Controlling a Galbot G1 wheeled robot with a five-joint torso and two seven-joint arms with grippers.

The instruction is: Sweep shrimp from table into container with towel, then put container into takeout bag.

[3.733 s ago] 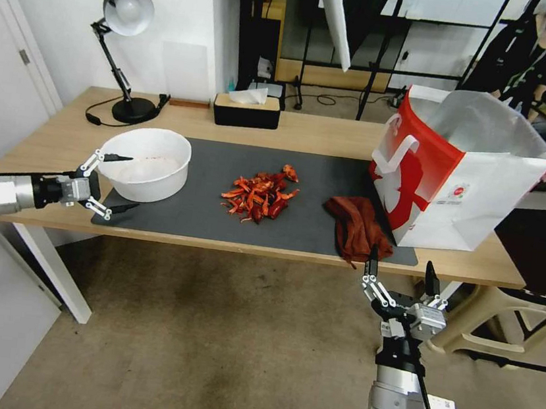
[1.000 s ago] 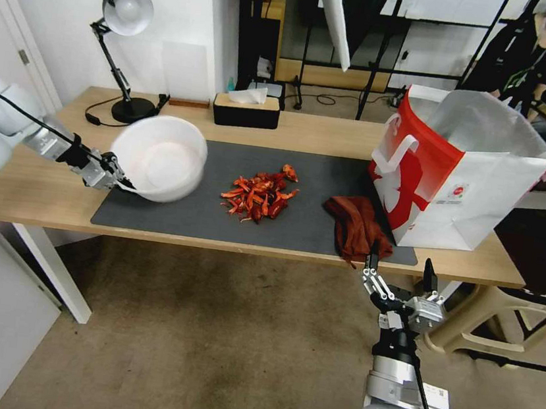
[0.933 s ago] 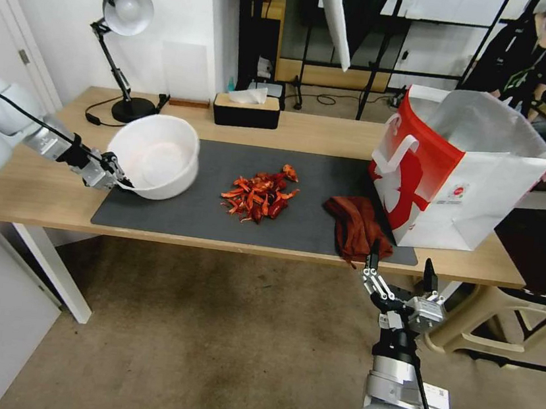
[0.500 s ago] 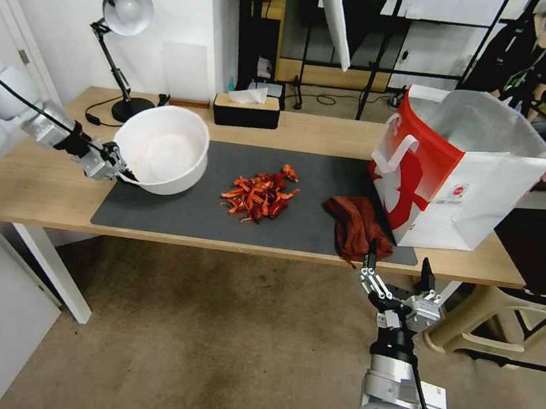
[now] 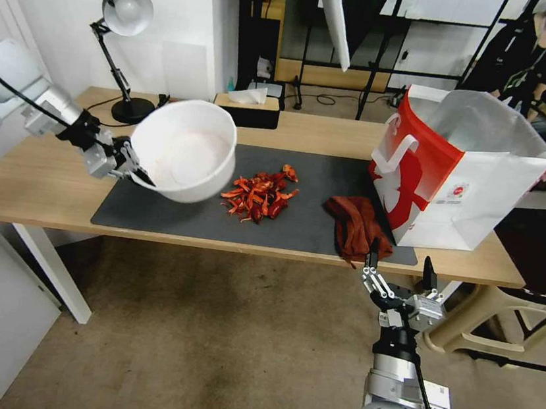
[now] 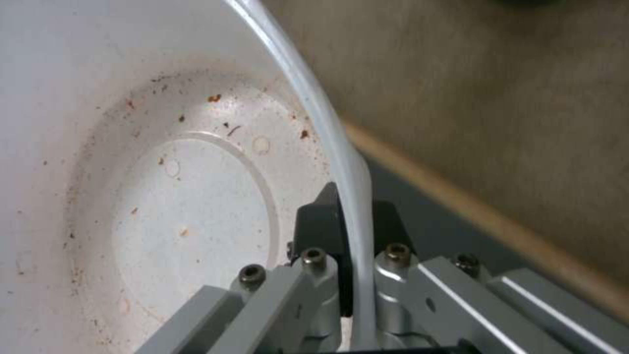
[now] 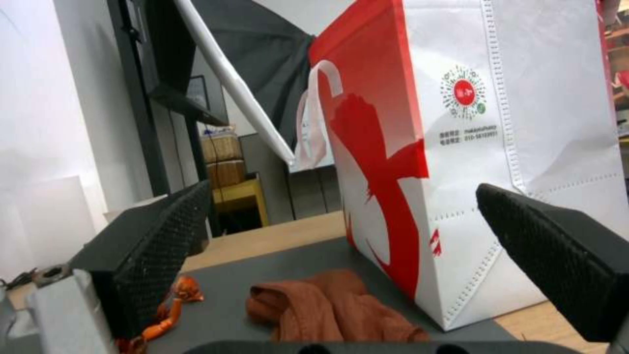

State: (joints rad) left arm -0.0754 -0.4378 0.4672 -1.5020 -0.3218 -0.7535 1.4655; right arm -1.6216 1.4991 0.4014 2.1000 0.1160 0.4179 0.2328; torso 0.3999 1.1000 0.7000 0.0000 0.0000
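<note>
White container [image 5: 190, 151], rim pinched by left gripper [image 5: 133, 168], hangs tilted above table [image 5: 36, 185].

Left gripper [image 5: 133, 168] is pinching the container [image 5: 190, 148] rim, holding it tilted; right gripper [image 5: 399, 273] is idling spread just below the table [image 5: 37, 182] edge.

One container [image 5: 186, 151], one towel [image 5: 356, 227] and one takeout bag [image 5: 462, 175] are showing. One shrimp heap [image 5: 259, 196] is lying on one table [image 5: 37, 182]. Two grippers are showing: the left gripper [image 5: 132, 171] and the right gripper [image 5: 398, 273].
</note>
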